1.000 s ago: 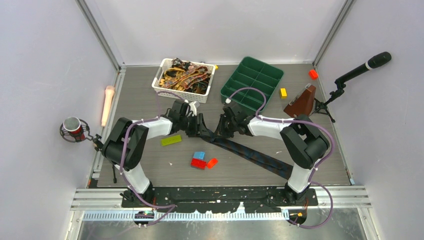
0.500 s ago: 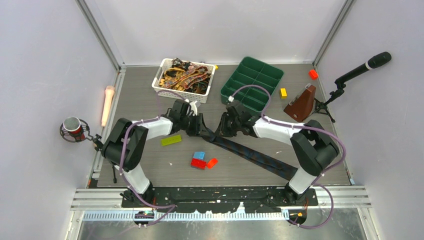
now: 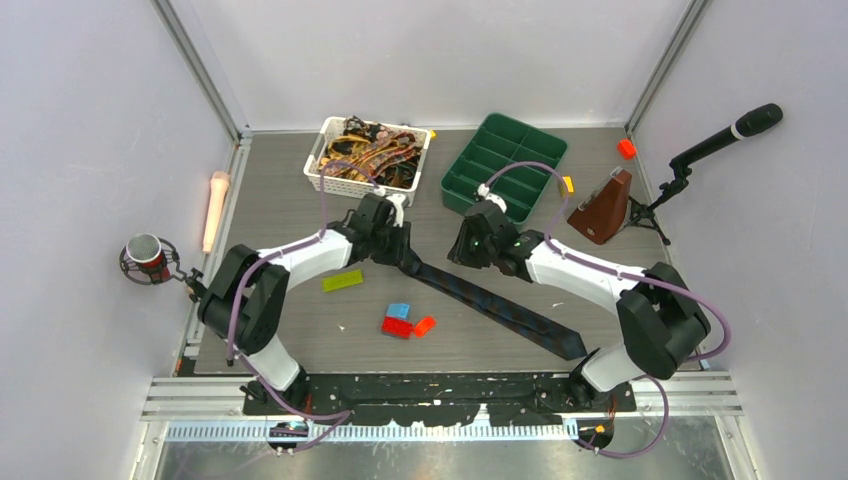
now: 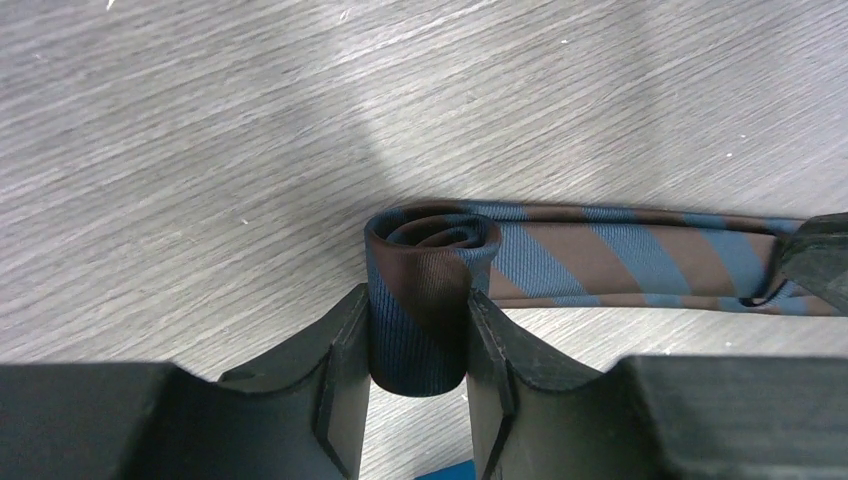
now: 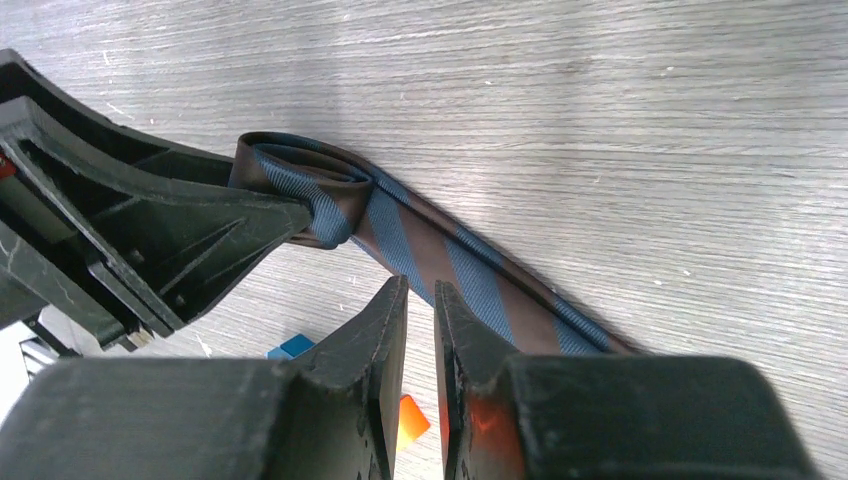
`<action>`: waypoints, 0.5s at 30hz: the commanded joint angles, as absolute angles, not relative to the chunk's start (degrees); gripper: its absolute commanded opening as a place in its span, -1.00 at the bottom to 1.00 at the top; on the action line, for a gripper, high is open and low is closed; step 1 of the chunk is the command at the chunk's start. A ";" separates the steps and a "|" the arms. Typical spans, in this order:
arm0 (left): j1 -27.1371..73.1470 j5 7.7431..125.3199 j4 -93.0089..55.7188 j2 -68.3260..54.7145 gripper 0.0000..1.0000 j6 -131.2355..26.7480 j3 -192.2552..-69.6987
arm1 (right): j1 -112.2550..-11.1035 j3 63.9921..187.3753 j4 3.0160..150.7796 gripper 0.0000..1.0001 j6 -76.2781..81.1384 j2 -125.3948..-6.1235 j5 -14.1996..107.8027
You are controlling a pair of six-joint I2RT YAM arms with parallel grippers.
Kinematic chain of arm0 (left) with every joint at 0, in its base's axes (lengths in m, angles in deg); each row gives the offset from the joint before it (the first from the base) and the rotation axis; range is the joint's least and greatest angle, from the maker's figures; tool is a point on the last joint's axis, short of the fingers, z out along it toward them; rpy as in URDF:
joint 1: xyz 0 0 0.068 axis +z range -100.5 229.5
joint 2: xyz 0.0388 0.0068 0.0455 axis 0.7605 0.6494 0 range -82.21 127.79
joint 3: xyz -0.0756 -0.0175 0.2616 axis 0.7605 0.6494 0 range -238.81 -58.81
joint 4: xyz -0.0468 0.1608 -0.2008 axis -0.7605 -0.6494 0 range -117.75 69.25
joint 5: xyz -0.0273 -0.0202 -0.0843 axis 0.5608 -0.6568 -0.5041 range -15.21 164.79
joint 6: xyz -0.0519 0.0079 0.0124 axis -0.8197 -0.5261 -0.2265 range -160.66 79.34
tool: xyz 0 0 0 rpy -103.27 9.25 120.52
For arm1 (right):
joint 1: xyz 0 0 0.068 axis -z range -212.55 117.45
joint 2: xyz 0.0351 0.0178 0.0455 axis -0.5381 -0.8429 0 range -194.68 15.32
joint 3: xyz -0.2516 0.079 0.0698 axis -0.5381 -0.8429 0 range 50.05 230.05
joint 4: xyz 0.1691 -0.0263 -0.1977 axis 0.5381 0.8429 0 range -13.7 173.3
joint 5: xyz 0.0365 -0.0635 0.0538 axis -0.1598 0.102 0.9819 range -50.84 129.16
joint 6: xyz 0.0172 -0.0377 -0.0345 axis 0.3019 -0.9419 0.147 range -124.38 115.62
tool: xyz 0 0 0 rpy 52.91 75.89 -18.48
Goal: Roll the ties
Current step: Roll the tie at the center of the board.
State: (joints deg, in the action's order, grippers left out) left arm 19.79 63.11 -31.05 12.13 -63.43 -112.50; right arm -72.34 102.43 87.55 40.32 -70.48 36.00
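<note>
The left claw is clamped on the rolled end of a striped tie, one finger pressed against each side of the coil. The coil stands on its edge on the grey wood-grain worktop, with its spiral facing up. The tie is navy with brown diagonal bands. From the coil, near the middle of the worktop, its flat length runs towards the near right and ends in a point by the right arm's base.

The right claw sits just to the right of the coil, over the flat strip. Its fingers stand a narrow slit apart with nothing between them. The tips are clear of the cloth.

At the far side, a white basket holds a heap of patterned ties in brown, gold and black. A green compartment tray stands to its right. Near the striped tie, towards the near left, lie a blue brick, a red brick and an orange brick. A yellow-green flat piece lies further left.
</note>
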 commanded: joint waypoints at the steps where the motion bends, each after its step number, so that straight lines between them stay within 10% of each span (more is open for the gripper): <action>1: 15.88 76.36 -36.68 10.07 -0.26 -57.72 -115.98 | -72.70 102.15 87.96 -0.55 39.90 -67.65 31.38; 15: 8.20 95.84 -42.66 11.36 -0.29 -52.45 -120.41 | -72.63 100.81 88.12 -0.55 40.66 -66.73 29.49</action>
